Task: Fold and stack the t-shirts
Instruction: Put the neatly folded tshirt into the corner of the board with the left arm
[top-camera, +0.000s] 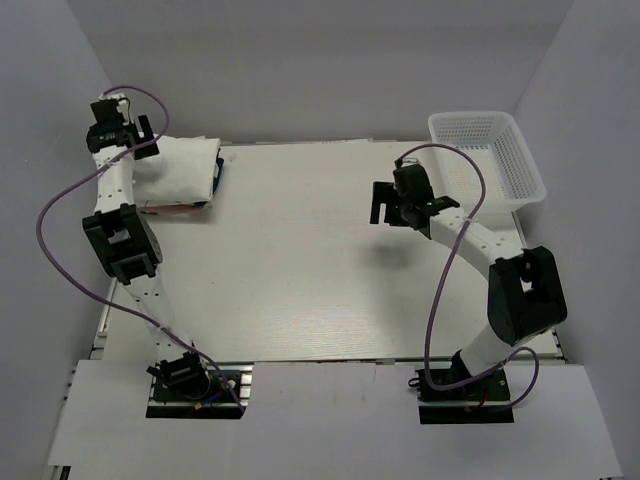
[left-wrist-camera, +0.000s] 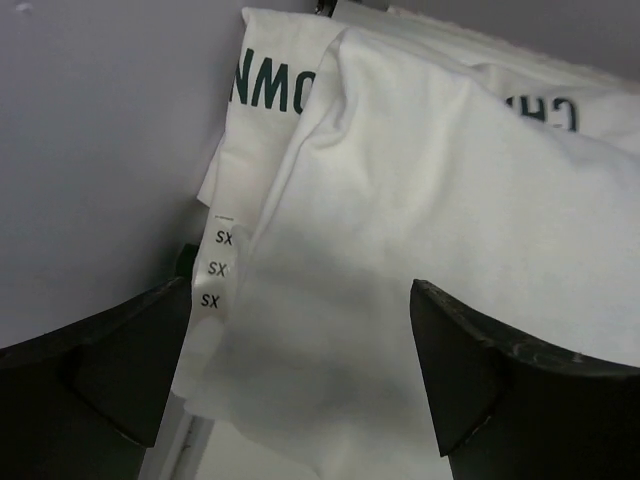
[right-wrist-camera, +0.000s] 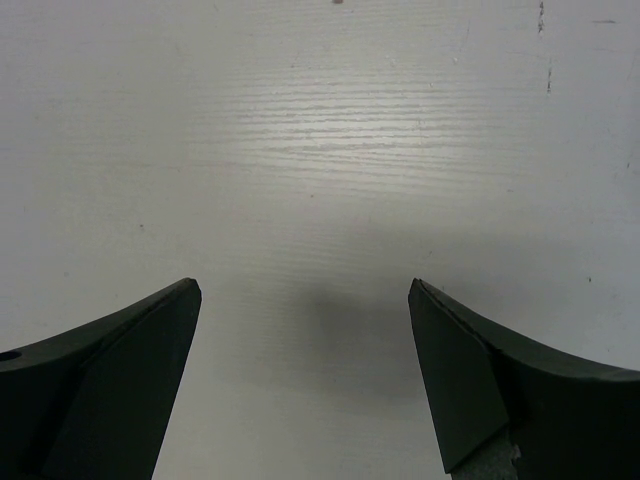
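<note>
T-shirts (top-camera: 182, 170) lie stacked just beneath the wide-open, empty left tool (left-wrist-camera: 300, 305); right tool (right-wrist-camera: 305, 295) gapes empty too.

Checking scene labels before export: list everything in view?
t-shirts: folded stack, at least two layers, white with dark lettering, coloured edge underneath, far left of table
basket: one, white mesh, far right corner
table: one, white wood grain
cables: two, purple, one along each arm
arms: two, white with black joints, bases at near edge
left claw: black, open, over the t-shirts, gripping nothing
right claw: black, open, over bare table
</note>
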